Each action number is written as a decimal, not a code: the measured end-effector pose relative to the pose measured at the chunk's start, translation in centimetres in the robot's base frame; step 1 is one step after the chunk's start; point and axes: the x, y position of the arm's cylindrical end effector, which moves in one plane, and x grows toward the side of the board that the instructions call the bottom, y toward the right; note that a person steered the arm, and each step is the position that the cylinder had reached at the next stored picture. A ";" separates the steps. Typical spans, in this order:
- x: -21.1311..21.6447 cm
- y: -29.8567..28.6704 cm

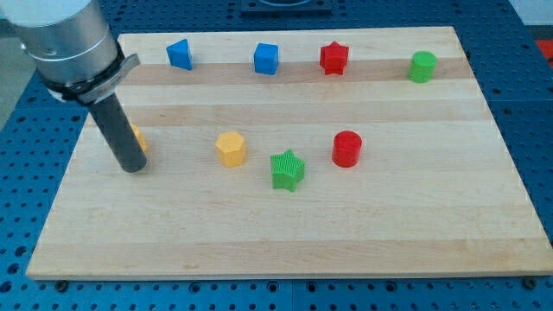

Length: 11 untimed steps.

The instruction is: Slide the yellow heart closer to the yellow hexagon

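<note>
My tip (134, 168) touches the wooden board (285, 233) at the view's left, hiding most of the yellow heart block (137, 136), well apart from the yellow hexagon block (231, 149).

Arm at view's left, rod near-vertical, my tip (133, 166) on board
</note>
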 end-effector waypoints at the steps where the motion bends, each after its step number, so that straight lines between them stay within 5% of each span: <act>1: 0.0 -1.1; 5: -0.4 -4.7; 11: -9.1 8.2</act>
